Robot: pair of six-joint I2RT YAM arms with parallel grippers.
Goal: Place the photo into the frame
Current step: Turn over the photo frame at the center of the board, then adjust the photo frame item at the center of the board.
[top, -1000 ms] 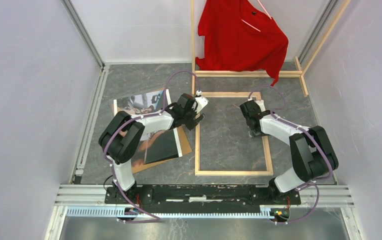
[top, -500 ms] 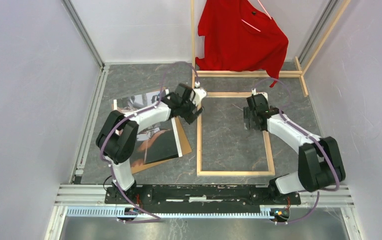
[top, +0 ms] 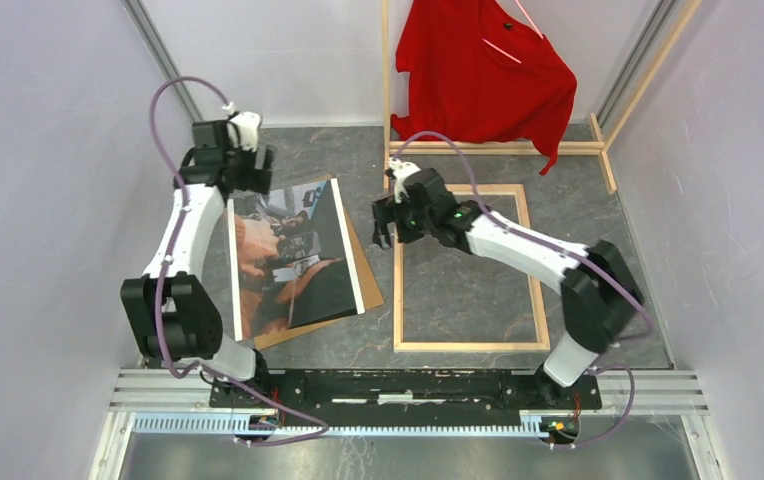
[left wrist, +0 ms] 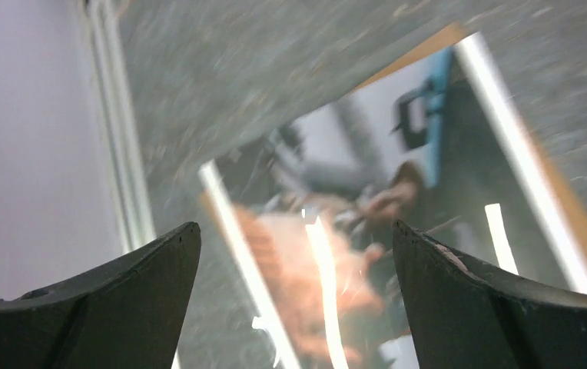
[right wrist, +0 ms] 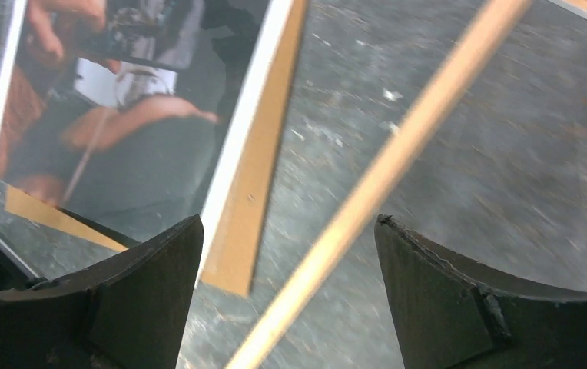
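Grey marbled desk (top: 288,150) between pale walls, a red shirt (top: 483,70) on a wooden rack (top: 386,90) at the back. The photo (top: 288,255) lay face up on the left half, skewed, on top of the brown backing board (top: 370,288), whose edge showed past the photo's white strip. The frame (top: 466,346) lay flat just to the right, wood side up, with nothing in it. My left fingers (left wrist: 121,307) hung spread over the photo's far left corner and held nothing. My right fingers (right wrist: 121,307) were also parted and empty, above the gap between the board's edge and the frame's left rail. I judged the step to be picking up the photo. To do it well I needed to catch only the thin print at opposite edges, leave the board behind, and lift both sides evenly so that the sheet would not bow or crease on its way across to the frame.
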